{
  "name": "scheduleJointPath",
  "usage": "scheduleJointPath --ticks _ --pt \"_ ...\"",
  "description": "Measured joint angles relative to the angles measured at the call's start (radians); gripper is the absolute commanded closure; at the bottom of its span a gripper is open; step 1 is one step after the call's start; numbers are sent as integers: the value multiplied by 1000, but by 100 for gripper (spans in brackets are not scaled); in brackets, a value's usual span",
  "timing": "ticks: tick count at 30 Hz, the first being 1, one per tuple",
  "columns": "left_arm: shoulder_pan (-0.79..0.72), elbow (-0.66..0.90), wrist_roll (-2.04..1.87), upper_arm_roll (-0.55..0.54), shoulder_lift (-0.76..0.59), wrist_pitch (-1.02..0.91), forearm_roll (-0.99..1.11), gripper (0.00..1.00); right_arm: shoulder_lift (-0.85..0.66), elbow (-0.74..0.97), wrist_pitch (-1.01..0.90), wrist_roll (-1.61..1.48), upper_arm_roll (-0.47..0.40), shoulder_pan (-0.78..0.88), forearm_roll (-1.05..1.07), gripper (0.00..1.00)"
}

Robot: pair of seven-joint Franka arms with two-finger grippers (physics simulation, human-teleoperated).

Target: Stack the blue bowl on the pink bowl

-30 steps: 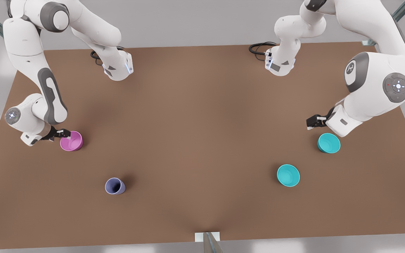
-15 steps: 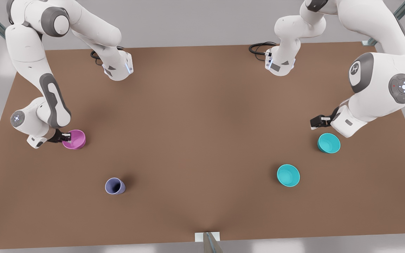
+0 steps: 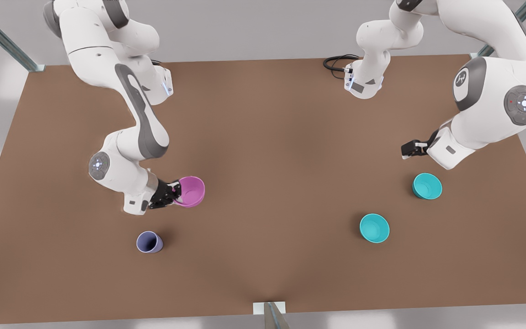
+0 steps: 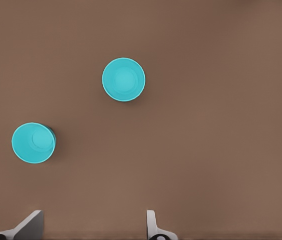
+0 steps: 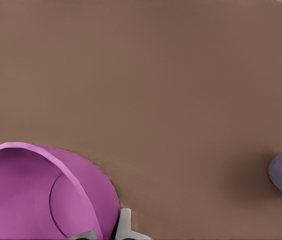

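A wide brown table is carrying everything here. Two teal bowls are sitting on it toward the front view's right: one bowl nearer the right edge, the other bowl closer to the front edge, the two near each other but apart. A small lavender cup is standing upright on the front view's left. Both arm bases are resting at the table's far side, and a black cable is lying looped beside the right-hand one
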Motion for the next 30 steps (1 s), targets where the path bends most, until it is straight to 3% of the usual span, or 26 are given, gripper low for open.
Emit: scheduleJointPath --ticks 8,17,18,23,25,30 --pt "6 0 0 4 0 -22 1 0 460 525 -24 375 -2 263 38 79" --pt "9 0 0 4 1 -27 1 0 660 576 175 727 -9 365 28 79" --pt "9 0 0 5 0 -28 1 0 664 577 191 758 -9 366 25 1" --pt "9 1 0 3 0 -28 2 0 640 577 258 889 -10 371 20 0" --pt "9 1 1 3 0 -29 2 0 520 543 233 932 -26 327 17 0" --pt "10 0 0 4 1 -29 2 0 207 547 -244 926 -60 -106 -30 0"
